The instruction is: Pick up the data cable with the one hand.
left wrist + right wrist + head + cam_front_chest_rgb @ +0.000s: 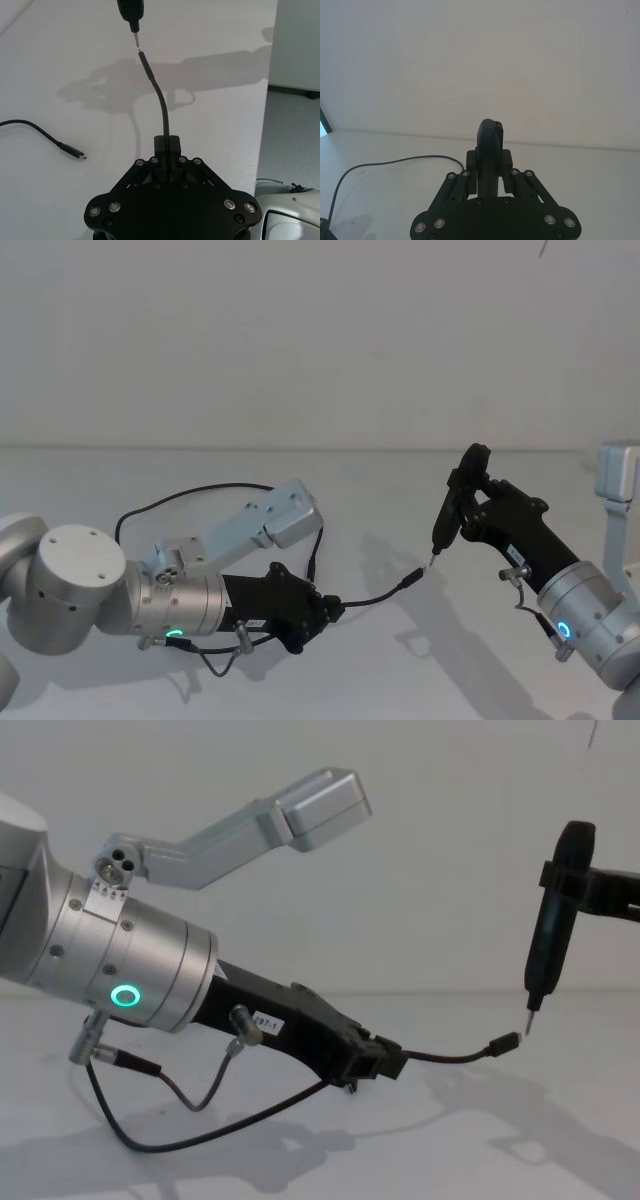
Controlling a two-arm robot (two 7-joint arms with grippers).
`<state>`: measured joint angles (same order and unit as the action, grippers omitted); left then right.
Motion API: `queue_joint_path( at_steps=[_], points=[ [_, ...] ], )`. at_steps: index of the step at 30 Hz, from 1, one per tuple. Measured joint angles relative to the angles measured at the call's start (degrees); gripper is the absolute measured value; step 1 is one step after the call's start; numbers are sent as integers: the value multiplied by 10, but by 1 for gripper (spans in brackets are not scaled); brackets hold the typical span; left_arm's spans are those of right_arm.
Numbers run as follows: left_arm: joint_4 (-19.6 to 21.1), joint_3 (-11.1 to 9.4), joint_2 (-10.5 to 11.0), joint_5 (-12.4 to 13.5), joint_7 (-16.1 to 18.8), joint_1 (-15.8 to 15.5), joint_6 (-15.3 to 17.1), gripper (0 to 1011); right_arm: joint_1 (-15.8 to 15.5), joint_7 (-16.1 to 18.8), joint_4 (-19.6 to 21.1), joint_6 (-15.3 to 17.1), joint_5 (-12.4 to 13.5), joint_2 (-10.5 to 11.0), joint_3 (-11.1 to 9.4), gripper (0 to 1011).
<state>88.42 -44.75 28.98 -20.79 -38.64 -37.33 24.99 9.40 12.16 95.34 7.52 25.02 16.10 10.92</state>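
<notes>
The data cable (pixel 385 593) is a thin black cord, and my left gripper (pixel 335 608), flat and black, is shut on it just above the table. A short stretch runs forward from the fingers (pixel 165 145) to a small black plug (pixel 144 59) held in the air. The rest (pixel 200 490) loops back behind the arm, and its other plug (pixel 75 153) lies on the table. My right gripper (pixel 480 502) is shut on a slender black pointed tool (pixel 552 935). The tool stands upright with its tip just above the raised plug (pixel 504 1043).
The white table (pixel 400 670) runs back to a plain wall. In the left wrist view its side edge (pixel 262 130) drops to a grey floor. A silver camera bracket (pixel 285 515) sticks up over my left wrist, and a short grey lead (pixel 205 1090) hangs under it.
</notes>
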Motion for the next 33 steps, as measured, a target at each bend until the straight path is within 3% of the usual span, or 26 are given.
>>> queue_joint_path(
  at_steps=[33],
  points=[
    [0, 0, 0, 0, 0, 0, 0, 43, 0, 6, -2, 0, 24, 13, 9, 279]
  ],
)
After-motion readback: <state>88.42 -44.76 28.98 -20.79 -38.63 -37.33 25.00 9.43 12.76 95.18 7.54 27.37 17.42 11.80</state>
